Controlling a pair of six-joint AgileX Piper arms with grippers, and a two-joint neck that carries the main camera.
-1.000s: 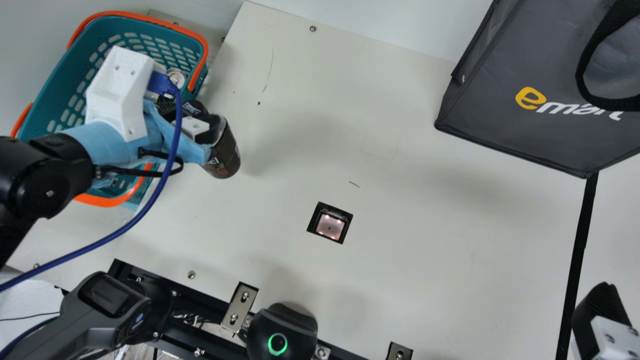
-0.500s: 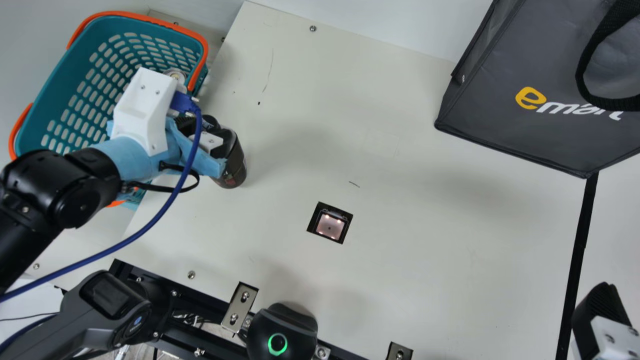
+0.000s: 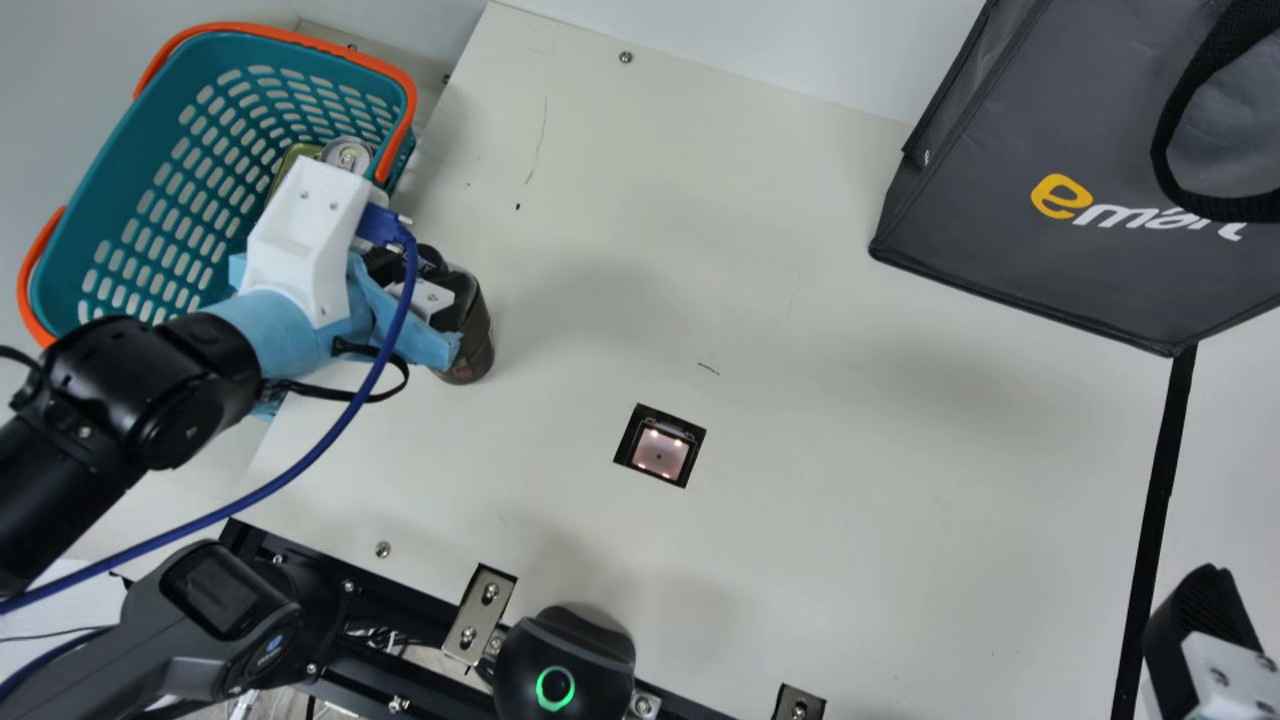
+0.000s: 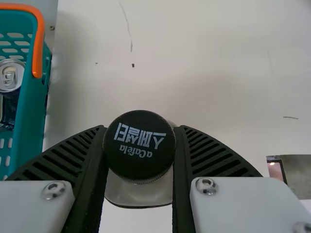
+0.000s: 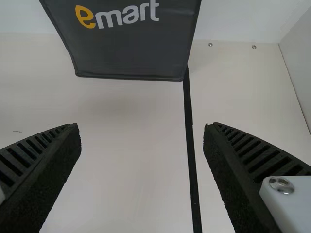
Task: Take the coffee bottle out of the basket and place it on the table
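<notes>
Your left gripper (image 3: 430,275) is clamped on the coffee bottle (image 3: 475,345), which is out of the basket (image 3: 115,165), near its corner and over the table side of it. In the left wrist view you look down on the bottle's black cap (image 4: 139,145), with a ribbed finger pressed to either side of it. You can't tell from these views whether the bottle's base touches the cream surface (image 3: 800,300). The teal basket has orange handles, and inside it a can (image 3: 347,155) stands with its ring-pull top up, close to the wall nearest the surface. Your right gripper (image 3: 1205,620) is at the main view's lower right corner, its fingers spread well apart with nothing between them. Beyond it, you have the dark grey bag (image 3: 1050,250) at the far side of the surface, beside one end of a black strip (image 3: 1160,500). Between bag and bottle, but nearer to you, a square lit window (image 3: 660,465) is set in the surface.
</notes>
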